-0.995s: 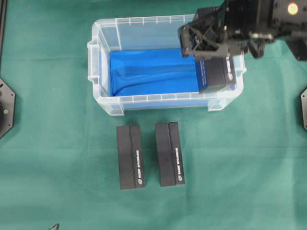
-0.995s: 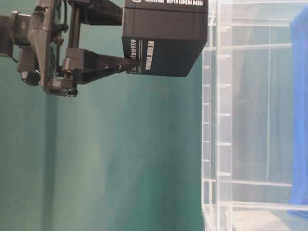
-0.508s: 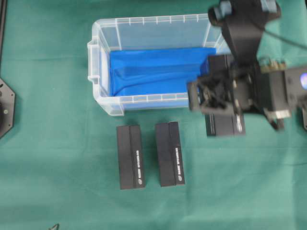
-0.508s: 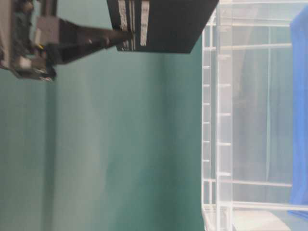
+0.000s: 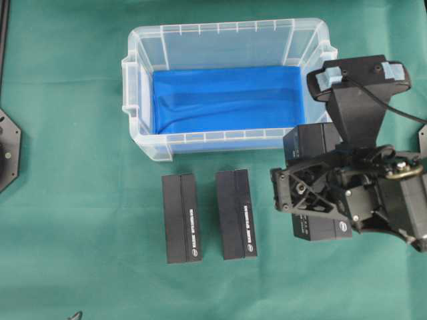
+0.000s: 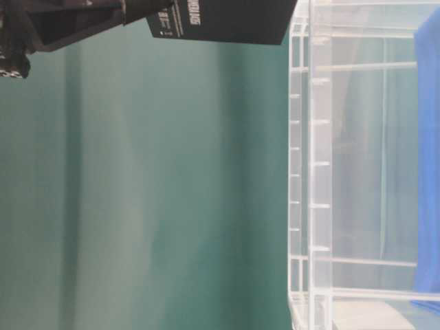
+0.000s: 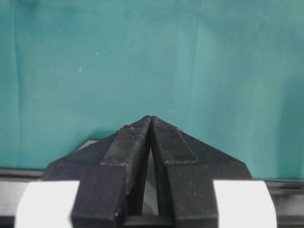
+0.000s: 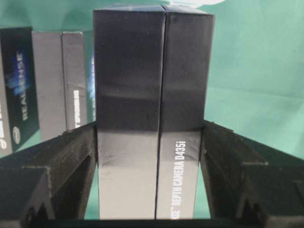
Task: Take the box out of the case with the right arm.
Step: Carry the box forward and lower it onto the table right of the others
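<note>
Overhead camera looks straight down; the table-level one (rolled sideways) sits close beside the case [image 6: 313,172]. Each wrist camera peers along its end effector, the right's [image 8: 151,142] sharing the box [image 8: 152,95] with both.

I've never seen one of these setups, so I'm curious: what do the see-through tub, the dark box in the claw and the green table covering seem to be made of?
The tub looks like clear moulded plastic: see-through ribbed walls. The box seems matte black cardboard, with sharp folded edges and white print. The table covering looks like green cloth, soft and faintly creased.
</note>
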Controlling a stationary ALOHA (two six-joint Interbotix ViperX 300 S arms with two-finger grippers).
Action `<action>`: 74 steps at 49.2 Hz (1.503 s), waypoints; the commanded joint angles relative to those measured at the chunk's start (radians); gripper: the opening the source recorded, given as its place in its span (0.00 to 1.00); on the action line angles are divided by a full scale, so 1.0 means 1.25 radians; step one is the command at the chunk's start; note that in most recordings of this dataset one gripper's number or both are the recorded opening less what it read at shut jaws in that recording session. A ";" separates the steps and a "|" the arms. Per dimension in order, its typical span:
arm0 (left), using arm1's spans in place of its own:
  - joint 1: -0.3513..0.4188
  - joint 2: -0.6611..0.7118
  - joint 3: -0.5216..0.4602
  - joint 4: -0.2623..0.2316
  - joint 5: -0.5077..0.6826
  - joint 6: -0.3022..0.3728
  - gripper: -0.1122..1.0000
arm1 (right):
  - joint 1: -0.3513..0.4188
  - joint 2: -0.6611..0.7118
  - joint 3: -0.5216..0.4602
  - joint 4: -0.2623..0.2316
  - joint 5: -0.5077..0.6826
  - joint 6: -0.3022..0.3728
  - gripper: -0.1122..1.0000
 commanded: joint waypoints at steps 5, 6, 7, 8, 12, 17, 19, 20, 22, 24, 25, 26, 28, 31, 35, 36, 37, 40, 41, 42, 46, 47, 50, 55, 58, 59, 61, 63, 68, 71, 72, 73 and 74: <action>0.002 0.004 -0.009 0.002 -0.004 -0.001 0.10 | 0.001 -0.018 -0.021 -0.001 0.004 0.001 0.68; 0.002 0.004 -0.009 0.004 -0.002 -0.001 0.10 | 0.001 -0.018 -0.021 -0.001 0.004 0.001 0.68; 0.002 0.004 -0.009 0.004 -0.004 -0.001 0.10 | 0.001 -0.018 -0.021 -0.002 0.004 0.001 0.68; 0.002 0.004 -0.009 0.004 -0.002 -0.001 0.10 | 0.001 -0.018 -0.021 -0.001 0.004 0.002 0.68; 0.002 0.004 -0.009 0.004 -0.002 -0.001 0.10 | 0.001 -0.018 -0.020 -0.002 0.004 0.002 0.68; 0.002 0.004 -0.009 0.004 -0.004 -0.001 0.10 | 0.001 -0.018 -0.020 -0.002 0.004 0.004 0.68; 0.002 0.004 -0.009 0.004 -0.004 -0.001 0.10 | 0.001 -0.018 -0.018 -0.001 0.004 0.004 0.68; 0.002 0.004 -0.009 0.004 -0.004 -0.001 0.10 | 0.001 -0.018 -0.020 -0.001 0.004 0.004 0.68; 0.002 0.004 -0.009 0.004 -0.002 -0.001 0.10 | 0.001 -0.018 -0.018 -0.001 0.004 0.004 0.68; 0.002 0.004 -0.009 0.004 -0.004 -0.001 0.10 | 0.001 -0.018 -0.016 -0.001 0.004 0.004 0.68; 0.002 0.004 -0.009 0.002 -0.002 -0.001 0.10 | 0.001 -0.018 -0.015 -0.001 0.004 0.005 0.68; 0.002 0.004 -0.009 0.004 -0.002 -0.001 0.10 | 0.001 -0.018 -0.012 -0.001 0.002 0.005 0.68; 0.002 0.002 -0.009 0.004 -0.002 -0.001 0.10 | 0.001 -0.017 -0.009 0.001 0.001 0.007 0.68; 0.002 0.002 -0.009 0.004 -0.004 -0.001 0.10 | 0.001 -0.011 0.004 0.012 -0.005 0.011 0.68; 0.002 0.004 -0.009 0.004 -0.004 -0.001 0.10 | 0.001 0.001 0.025 0.031 -0.023 0.020 0.68; 0.002 0.004 -0.009 0.002 -0.004 -0.001 0.10 | 0.001 0.004 0.031 0.034 -0.032 0.023 0.68; 0.002 0.004 -0.009 0.004 -0.004 -0.001 0.10 | 0.001 0.006 0.037 0.040 -0.040 0.026 0.68; 0.002 0.005 -0.009 0.002 -0.004 -0.001 0.10 | 0.001 0.013 0.060 0.053 -0.072 0.033 0.68; 0.002 0.005 -0.009 0.004 -0.002 -0.001 0.10 | 0.001 0.016 0.069 0.056 -0.083 0.037 0.68; 0.002 0.005 -0.009 0.002 -0.004 -0.001 0.10 | 0.001 0.017 0.076 0.059 -0.096 0.040 0.68; 0.002 0.005 -0.009 0.004 -0.002 -0.001 0.10 | 0.001 0.025 0.112 0.067 -0.142 0.056 0.68; 0.002 0.005 -0.009 0.004 -0.004 -0.001 0.10 | 0.001 0.026 0.120 0.067 -0.151 0.061 0.68; 0.002 0.006 -0.009 0.004 -0.002 -0.001 0.10 | 0.001 0.031 0.150 0.069 -0.177 0.076 0.68; 0.002 0.006 -0.009 0.004 -0.002 -0.001 0.10 | 0.002 0.037 0.198 0.069 -0.216 0.106 0.68; 0.002 0.006 -0.009 0.002 -0.002 -0.001 0.10 | 0.004 0.043 0.225 0.069 -0.243 0.124 0.68; 0.002 0.006 -0.009 0.004 -0.004 -0.001 0.10 | 0.004 0.044 0.234 0.070 -0.253 0.128 0.68; 0.002 0.006 -0.009 0.004 -0.004 -0.001 0.10 | 0.005 0.045 0.253 0.071 -0.277 0.135 0.68; 0.002 0.006 -0.007 0.004 -0.002 -0.001 0.10 | 0.006 0.049 0.271 0.075 -0.304 0.140 0.68; 0.002 0.006 -0.007 0.004 -0.004 -0.001 0.10 | 0.006 0.054 0.313 0.082 -0.376 0.144 0.68; 0.002 0.006 -0.007 0.004 -0.004 -0.001 0.10 | 0.006 0.059 0.324 0.083 -0.401 0.145 0.68; 0.002 0.006 -0.006 0.002 -0.004 -0.001 0.10 | 0.006 0.060 0.328 0.085 -0.406 0.147 0.68; 0.002 0.006 -0.006 0.002 -0.004 -0.001 0.10 | 0.006 0.061 0.330 0.085 -0.409 0.148 0.68; 0.002 0.006 -0.006 0.004 -0.004 -0.001 0.10 | 0.006 0.063 0.331 0.085 -0.409 0.151 0.68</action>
